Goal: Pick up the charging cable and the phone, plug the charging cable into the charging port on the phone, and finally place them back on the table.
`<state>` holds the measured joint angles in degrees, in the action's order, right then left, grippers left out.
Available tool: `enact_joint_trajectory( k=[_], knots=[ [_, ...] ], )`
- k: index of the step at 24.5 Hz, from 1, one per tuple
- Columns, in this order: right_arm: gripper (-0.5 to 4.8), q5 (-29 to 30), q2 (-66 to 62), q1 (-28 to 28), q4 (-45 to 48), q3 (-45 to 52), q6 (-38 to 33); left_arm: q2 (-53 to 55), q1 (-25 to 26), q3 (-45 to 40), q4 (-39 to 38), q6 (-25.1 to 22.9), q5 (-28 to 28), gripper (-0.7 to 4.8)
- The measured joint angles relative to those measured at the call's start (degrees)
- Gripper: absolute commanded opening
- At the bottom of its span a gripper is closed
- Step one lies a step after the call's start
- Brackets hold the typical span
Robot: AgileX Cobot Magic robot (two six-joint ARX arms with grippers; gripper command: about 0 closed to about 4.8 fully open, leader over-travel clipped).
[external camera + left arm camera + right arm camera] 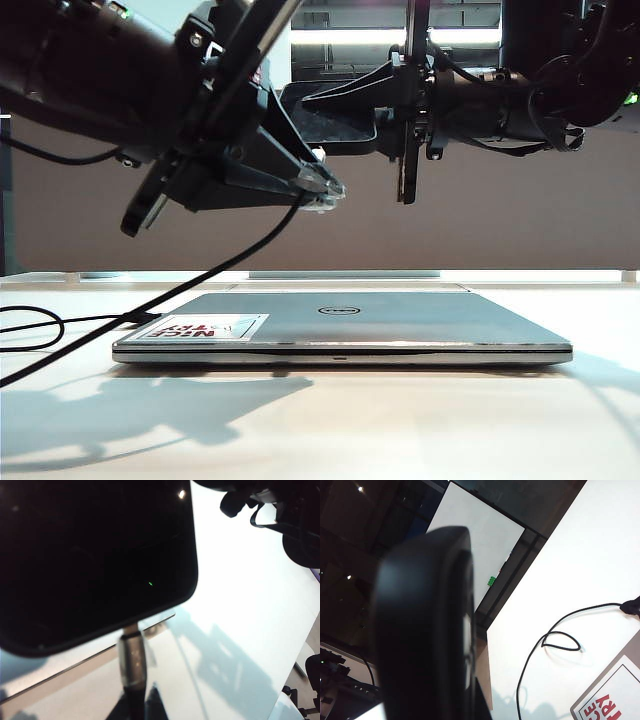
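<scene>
In the exterior view both arms hang above the table (330, 425). My left gripper (326, 191) reaches in from the upper left, shut on the charging cable (205, 283), whose black cord sags down to the table's left side. In the left wrist view the silver plug (132, 655) stands out from the gripper (136, 702) and its tip meets the short end edge of the phone (95, 555); the charging port is hidden behind it. My right gripper (400, 95) comes from the upper right, shut on the phone (407, 170), held edge-on. The phone (425, 630) stands left of centre in the right wrist view and hides that gripper (472, 705).
A closed silver Dell laptop (345, 322) with a red-and-white sticker (205, 327) lies under the arms. A second thin black cord (555, 640) loops on the white table beside it. A brown-grey divider panel (500, 230) stands behind.
</scene>
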<state>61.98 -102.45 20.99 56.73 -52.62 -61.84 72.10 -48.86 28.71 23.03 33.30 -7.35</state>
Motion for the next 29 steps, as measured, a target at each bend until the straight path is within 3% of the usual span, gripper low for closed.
enact_joint_trajectory(
  k=[15,17,19,21,29],
  knots=[
    [-0.01,0.72,0.0,0.07,0.37,0.0,0.52,1.44,0.0,-0.02,3.39,2.32,-0.13,-0.03],
    [-0.01,0.72,0.0,0.07,0.37,0.0,0.61,1.44,0.0,-0.02,3.37,2.29,-0.13,0.31],
    [-0.01,0.74,0.0,0.04,0.37,-0.02,0.61,1.44,0.0,-0.02,3.37,2.34,-0.13,1.21],
    [-0.01,1.55,0.0,0.11,0.24,0.02,0.7,1.44,0.02,0.0,4.46,2.34,0.04,1.61],
    [-0.02,1.92,0.0,0.04,0.2,0.07,0.79,1.4,0.22,0.04,5.55,2.25,0.17,1.62]
  ],
)
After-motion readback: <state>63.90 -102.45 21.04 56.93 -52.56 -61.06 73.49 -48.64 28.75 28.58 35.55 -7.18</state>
